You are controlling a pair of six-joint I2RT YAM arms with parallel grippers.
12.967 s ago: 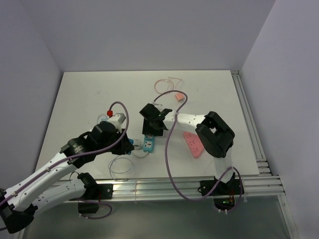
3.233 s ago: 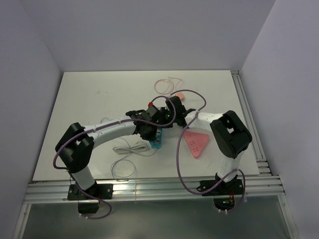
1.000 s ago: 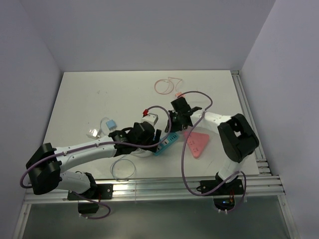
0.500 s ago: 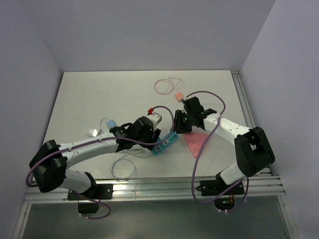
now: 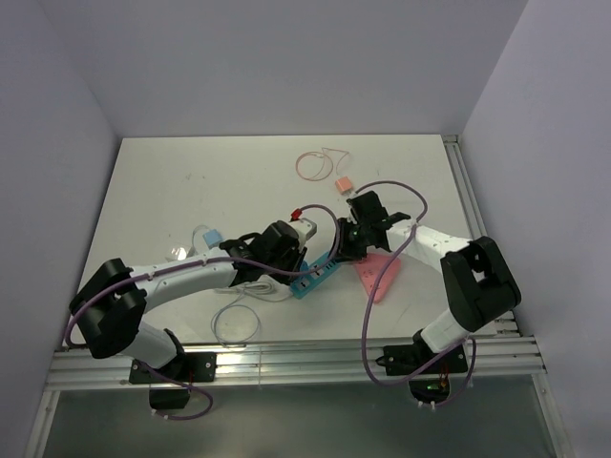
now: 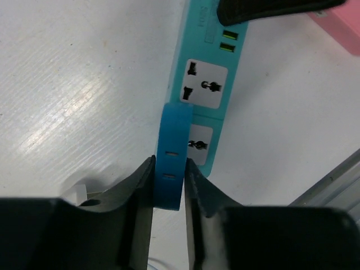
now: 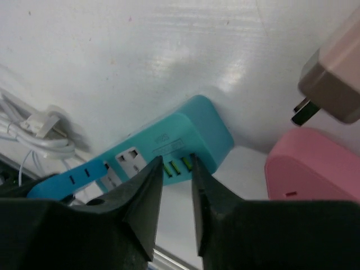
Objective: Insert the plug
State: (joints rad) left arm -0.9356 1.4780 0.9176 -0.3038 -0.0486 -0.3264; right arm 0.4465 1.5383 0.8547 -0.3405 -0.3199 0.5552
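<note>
A teal power strip lies slanted at the table's middle. In the left wrist view its sockets face up. My left gripper is shut on a flat blue plug, and it holds the plug right over the strip's lower socket. My right gripper is at the strip's far end. Its jaws stand a narrow gap apart with nothing between them, tips over the green USB ports. One right finger crosses that end in the left wrist view. The blue plug also shows in the right wrist view.
A pink power strip lies just right of the teal one. A pink adapter with a thin cable loop lies behind. A white cable bundle and a light blue adapter lie to the left.
My left gripper has carried the blue plug right and onto the teal strip. My right gripper has shifted right over the strip's end. The strip has moved right and turned to a slant.
</note>
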